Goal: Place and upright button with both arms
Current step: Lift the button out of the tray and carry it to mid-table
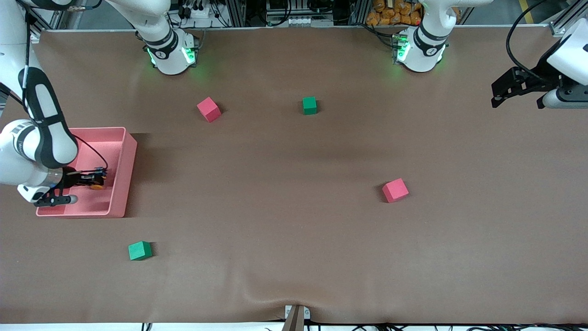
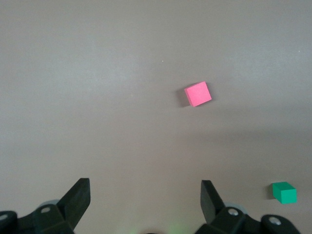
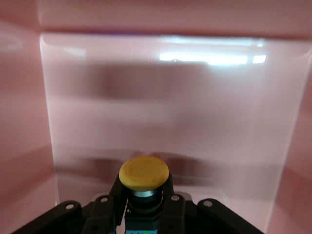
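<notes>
The right pincer (image 1: 94, 180) was down inside the pink tray (image 1: 123, 174) at the right arm's end of the counter (image 1: 294, 230), its jaws closed on the button (image 3: 144, 173). In the right wrist view the black body sat clamped between the two fingers (image 3: 168, 202) with the round orange cap standing proud of them, pointing toward a tray wall. In the front view only a sliver of the cap showed at the fingertips, low over the tray floor.

The left pincer (image 2: 145, 197) hung over the counter at the left arm's end, jaws spread wide and holding nothing. That arm was waiting. Below it lay bare counter with a red cube (image 2: 198, 93) and a green cube (image 2: 284, 192) well apart from each other.

The likely trouble was the grip itself. The button was tiny and held by its short body, so a lift that was slightly off could let it twist or slip between the fingers and drop back into the tray. The tray walls stood close around the pincer, and a sideways move before it rose clear could catch a wall and drag the tray. A handover to the left pincer looked delicate too, since little of the button stayed free to grasp.
</notes>
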